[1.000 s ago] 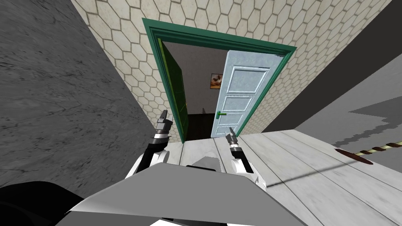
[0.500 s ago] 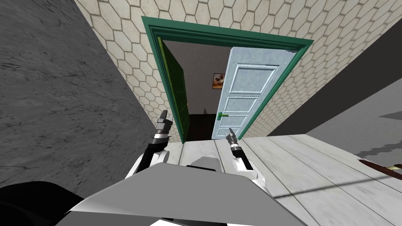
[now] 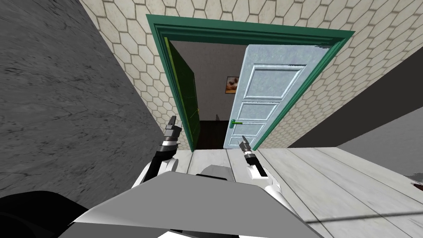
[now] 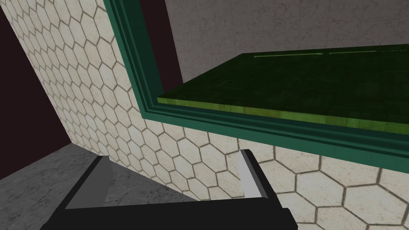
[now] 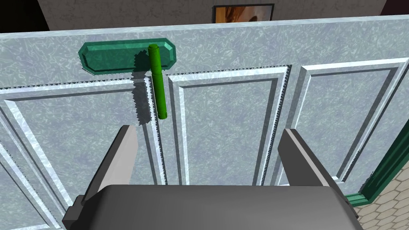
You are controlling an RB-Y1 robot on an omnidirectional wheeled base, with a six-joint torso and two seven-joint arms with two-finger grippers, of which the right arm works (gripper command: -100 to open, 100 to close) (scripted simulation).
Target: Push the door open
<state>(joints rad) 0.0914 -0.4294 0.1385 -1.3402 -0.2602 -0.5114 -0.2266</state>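
While both arms were held forward at the lower centre of the head view, the right tool (image 3: pixel 243 141) was seen released, fingers spread and grasping nothing, and aimed at the pale blue-grey panelled door (image 3: pixel 264 99). Contact could not be confirmed. The left tool (image 3: pixel 172 122), likewise released and empty, was pointed at the hexagon-tiled wall (image 3: pixel 124 62) beside the green frame (image 3: pixel 248 35). In the right wrist view the green handle (image 5: pixel 157 82) was found just beyond the fingertips, upper left of centre. The door was seen ajar at centre right of the head view, with a dark green leaf (image 3: pixel 186 99) swung inward at its left. The task was judged partly done: a gap was open, but a wider push was left. Beyond, a framed picture (image 3: pixel 232 84) was hung on the far wall. No writing could be read.
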